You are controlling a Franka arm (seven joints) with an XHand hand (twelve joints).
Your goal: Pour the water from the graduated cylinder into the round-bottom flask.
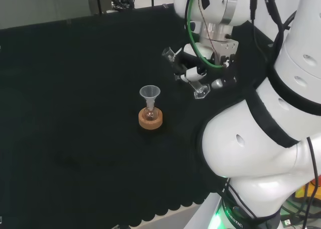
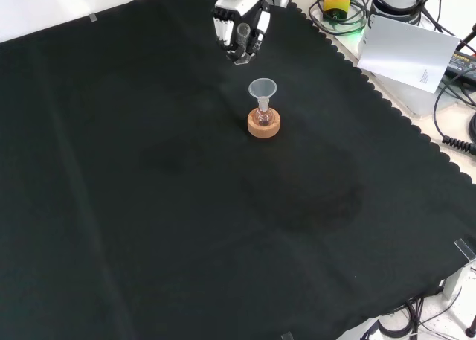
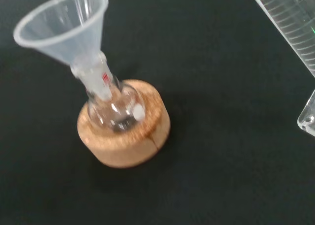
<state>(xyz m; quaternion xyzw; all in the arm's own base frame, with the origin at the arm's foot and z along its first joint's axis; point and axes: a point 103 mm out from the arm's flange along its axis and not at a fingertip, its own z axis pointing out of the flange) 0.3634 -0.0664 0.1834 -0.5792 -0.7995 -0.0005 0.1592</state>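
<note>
Black and white robot hand (image 2: 239,29) holds a clear graduated cylinder (image 1: 186,71) tilted above the black cloth (image 2: 149,206).
Fingers curl round it; the small round-bottom glass flask (image 3: 114,109) with translucent plastic funnel (image 1: 149,93) sits nearby in a cork ring stand (image 2: 264,124).

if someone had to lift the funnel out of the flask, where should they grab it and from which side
Probably by the wide cone of the funnel, pinched across its rim from above. It is the topmost, widest part and nothing stands over it. Its narrow stem sits inside the neck of the round-bottom flask, so there is nothing to grip lower down. The flask rests in a cork ring, so a straight upward lift seems safest.
</note>
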